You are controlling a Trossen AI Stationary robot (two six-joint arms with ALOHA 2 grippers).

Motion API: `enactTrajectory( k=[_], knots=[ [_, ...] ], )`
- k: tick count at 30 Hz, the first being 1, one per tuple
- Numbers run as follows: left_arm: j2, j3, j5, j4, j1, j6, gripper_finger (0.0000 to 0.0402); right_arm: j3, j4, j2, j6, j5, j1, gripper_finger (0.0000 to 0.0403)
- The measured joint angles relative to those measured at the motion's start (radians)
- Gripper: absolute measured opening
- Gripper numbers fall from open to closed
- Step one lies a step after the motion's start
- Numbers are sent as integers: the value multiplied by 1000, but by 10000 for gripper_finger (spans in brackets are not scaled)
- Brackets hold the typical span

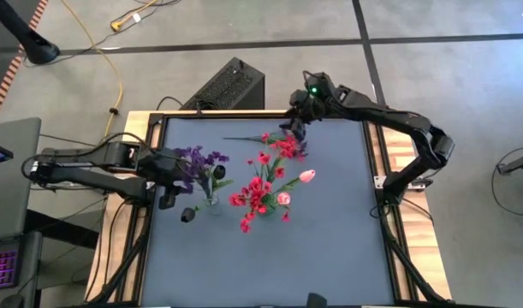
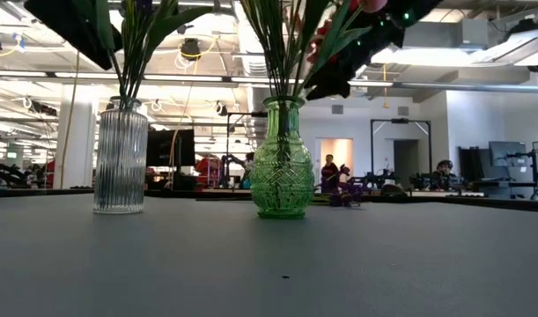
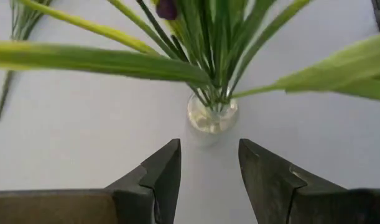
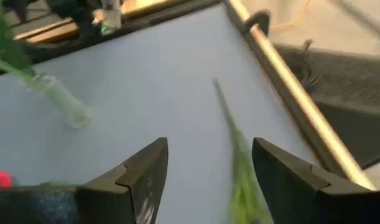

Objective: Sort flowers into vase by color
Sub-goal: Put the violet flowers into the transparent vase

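A: Where are the flowers relative to the hands?

B: The right hand (image 1: 293, 128) hangs over the far edge of the worktop (image 1: 329, 248), fingers spread wide with nothing between them. One loose flower (image 1: 259, 138) lies flat on the worktop just beside it, its thin green stem (image 4: 230, 127) running away past the fingers in the right wrist view. The purple blossom cluster (image 1: 285, 147) at its end sits right under that hand.

A: And the left hand?

B: The left hand (image 1: 177, 201) is near the left edge of the worktop, just beside the clear vase (image 1: 210, 200). Its fingers (image 3: 162, 177) stand partly apart and hold nothing; the vase mouth shows straight ahead beyond the gap.

A: What is in the vases?

B: The clear ribbed vase (image 2: 121, 158) holds the purple blossom clusters (image 1: 199, 161) and dark tulips (image 1: 217, 171), with long green leaves splaying outward. The green patterned vase (image 2: 282, 163), near the middle of the worktop, holds red blossoms (image 1: 256, 195) and pink-white tulips (image 1: 306, 176). The two vases stand apart, both upright.

A: How do the flowers look?

B: Thin green stems, small bright red petals in bunches, deep purple bunches, single closed tulip heads. The loose flower's stem (image 3: 8, 62) lies on the worktop off to the side in the left wrist view; its blossom is out of sight.
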Motion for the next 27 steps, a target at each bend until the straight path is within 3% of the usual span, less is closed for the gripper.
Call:
enactTrajectory(
  k=[6, 13, 27],
  knots=[
    [-28, 35, -78, -79, 0, 0, 148, -134, 218, 8, -11, -5, -33, 260],
    [-82, 35, -184, -99, 0, -24, 148, -217, 339, 38, 26, 16, -49, 260],
    [-107, 35, -219, -96, 2, -25, 148, -226, 468, 308, -7, -6, -55, 260]
  ],
)
